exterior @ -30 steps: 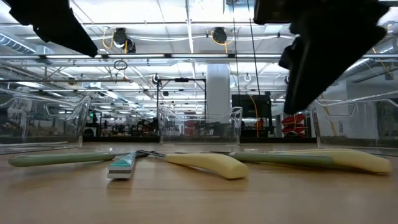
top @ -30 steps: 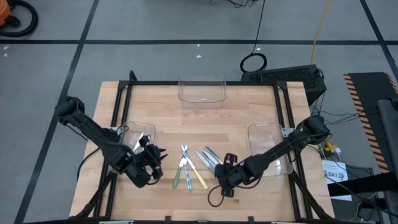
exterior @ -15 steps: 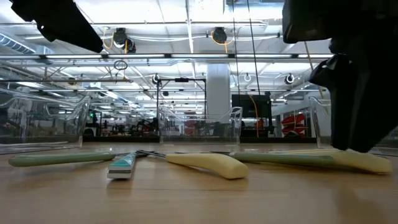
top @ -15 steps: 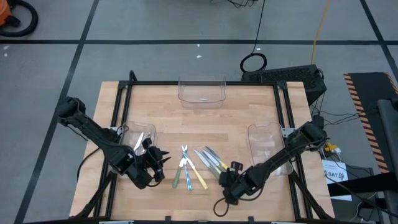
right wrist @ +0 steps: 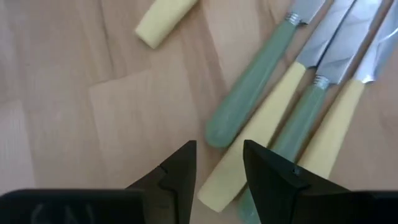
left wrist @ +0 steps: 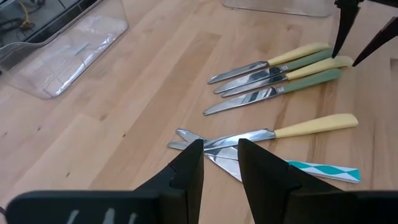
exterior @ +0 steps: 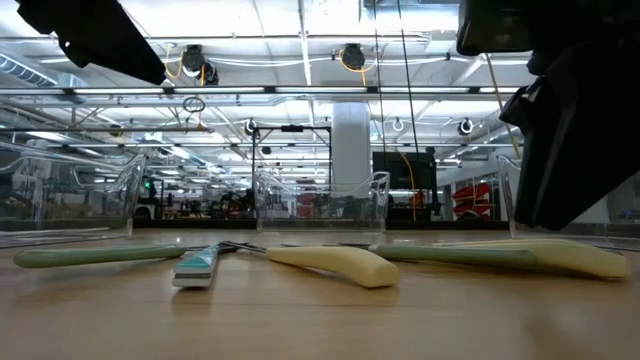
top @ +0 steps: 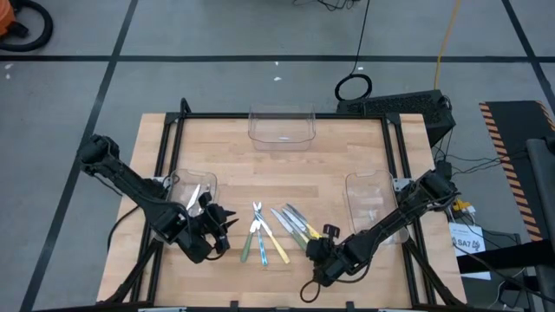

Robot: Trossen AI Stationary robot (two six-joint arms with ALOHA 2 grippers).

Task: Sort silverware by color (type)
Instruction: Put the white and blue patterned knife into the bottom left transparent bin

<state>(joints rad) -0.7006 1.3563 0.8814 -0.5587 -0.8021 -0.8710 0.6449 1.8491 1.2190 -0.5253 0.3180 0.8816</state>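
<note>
Only one utensil [top: 192, 196] in the left bin [top: 179, 185]; both grippers' jaws apart, empty.

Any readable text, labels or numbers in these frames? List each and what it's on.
"BA7": roughly what the white tag on the floor right of the table seems to read in the high view; too small to be sure.
Knives, clear bins, both arms: no markings visible.
Room behind the table in the low view: any signs there are too small to read.
</note>
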